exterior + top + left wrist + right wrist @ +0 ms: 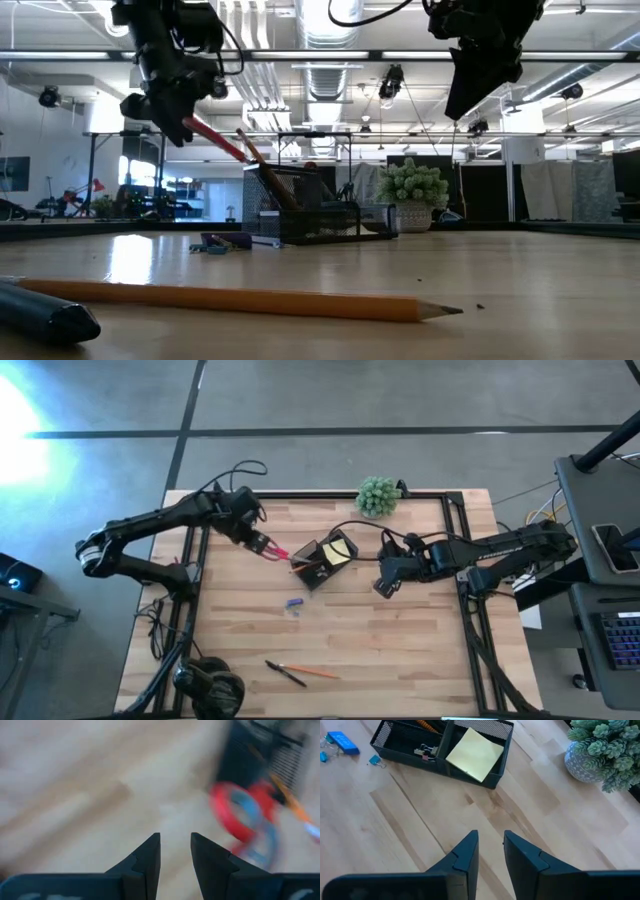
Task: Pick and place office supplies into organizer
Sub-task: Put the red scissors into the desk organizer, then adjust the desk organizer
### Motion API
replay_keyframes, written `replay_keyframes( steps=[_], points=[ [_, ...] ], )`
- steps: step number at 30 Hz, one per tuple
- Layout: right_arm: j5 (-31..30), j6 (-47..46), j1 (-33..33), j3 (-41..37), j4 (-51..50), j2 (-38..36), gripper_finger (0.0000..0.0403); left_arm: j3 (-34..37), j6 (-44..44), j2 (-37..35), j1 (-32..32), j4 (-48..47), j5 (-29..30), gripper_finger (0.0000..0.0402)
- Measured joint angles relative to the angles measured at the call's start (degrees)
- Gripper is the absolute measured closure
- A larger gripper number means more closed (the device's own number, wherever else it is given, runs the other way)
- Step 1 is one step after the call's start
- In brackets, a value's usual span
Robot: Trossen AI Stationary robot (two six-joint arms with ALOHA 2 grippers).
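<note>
The black mesh organizer (pixel 312 582) (pixel 470 776) stands mid-table and holds the yellow sticky-note pad (pixel 475 754) and an orange pencil (pixel 427 724). The red-handled scissors (pixel 278 551) (pixel 235 812) stick blades-down into its left compartment and lean on the rim, with the handles out to the left. My left gripper (pixel 262 544) (pixel 175 842) hovers open just left of those handles, nothing between its fingers. My right gripper (pixel 384 585) (pixel 491 840) hangs nearly shut above bare table, right of the organizer. A small blue item (pixel 294 603) lies on the table nearer the front.
An orange pencil (pixel 310 672) (pixel 240 298) and a black pen (pixel 285 674) lie near the front edge. Black headphones (pixel 210 685) sit at the front left corner. The green ball plant (pixel 377 496) stands at the far edge. Small clips (pixel 376 761) lie by the blue item.
</note>
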State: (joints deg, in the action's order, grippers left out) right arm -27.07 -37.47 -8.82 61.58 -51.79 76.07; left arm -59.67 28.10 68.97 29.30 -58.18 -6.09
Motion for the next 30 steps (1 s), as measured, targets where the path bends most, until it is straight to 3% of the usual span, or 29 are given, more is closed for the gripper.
replay_keyframes(
  steps=[3, 13, 19, 25, 30],
  points=[
    [0.0, 0.0, 0.0, 0.0, 0.02, 0.0, 0.0318, 1.66, 0.57, -0.07, -0.42, 3.04, -5.18, 0.0309],
    [0.0, 0.03, -0.02, 0.0, -0.2, 0.0, 0.0314, -0.84, 4.59, -0.07, -3.21, 14.08, -8.65, 0.0309],
    [0.01, 0.04, -0.02, 0.0, -0.32, 0.0, 0.0321, -1.17, 3.04, -0.79, -3.23, 8.94, -3.53, 0.0309],
    [0.55, -0.14, -0.02, -0.07, -0.37, 0.0, 0.0316, -0.44, 2.99, -1.19, -3.84, 3.46, -3.74, 0.0309],
    [15.83, 0.95, -1.13, -1.07, 0.93, 0.0, 0.0314, 0.43, -1.55, -1.65, -7.38, 2.65, -4.41, 0.0309]
  ],
)
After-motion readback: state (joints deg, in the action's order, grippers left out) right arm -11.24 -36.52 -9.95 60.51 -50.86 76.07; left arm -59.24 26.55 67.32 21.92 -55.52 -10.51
